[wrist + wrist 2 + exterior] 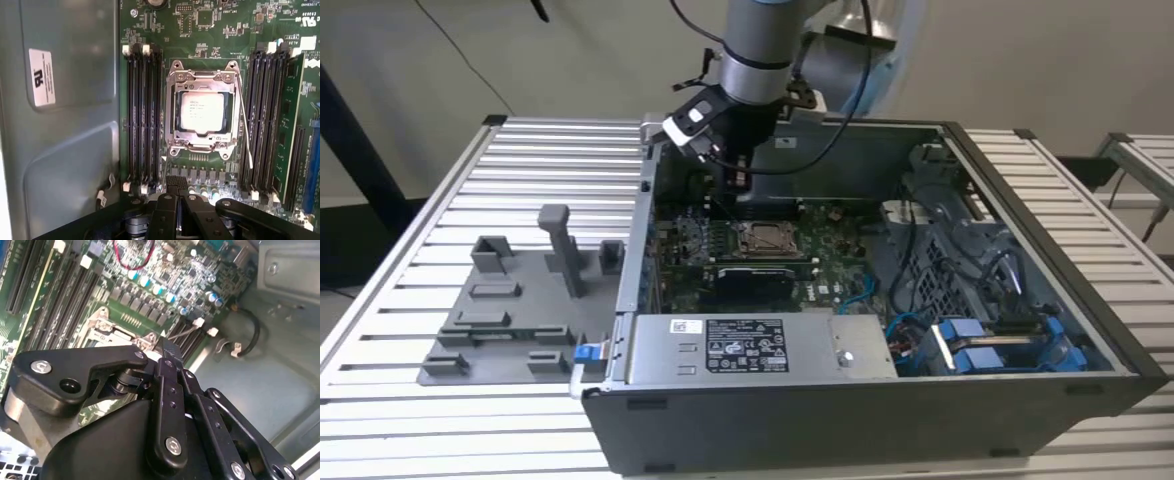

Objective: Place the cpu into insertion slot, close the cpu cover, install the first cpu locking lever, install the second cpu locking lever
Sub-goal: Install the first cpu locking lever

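The cpu [202, 111], a silvery square chip, lies in the insertion slot [199, 146] on the green board. The silver cpu cover [202, 84] lies flat around it, and the chip shows through its window. A thin silver locking lever [244, 125] runs along one side of the socket and slants away from it at its free end. My gripper [176, 183] hovers just off one edge of the socket, its black fingers shut together with nothing between them. In the exterior view the gripper [732, 184] hangs inside the open case, just behind the socket [761, 238].
Black memory slots [142, 115] flank the socket on both sides. The case's grey metal wall [60, 125] stands close by. A white-labelled grey power supply [747, 345] lies at the case front, with cables and blue parts [987, 345] at the exterior view's right. A grey fixture [507, 300] sits on the slatted table.
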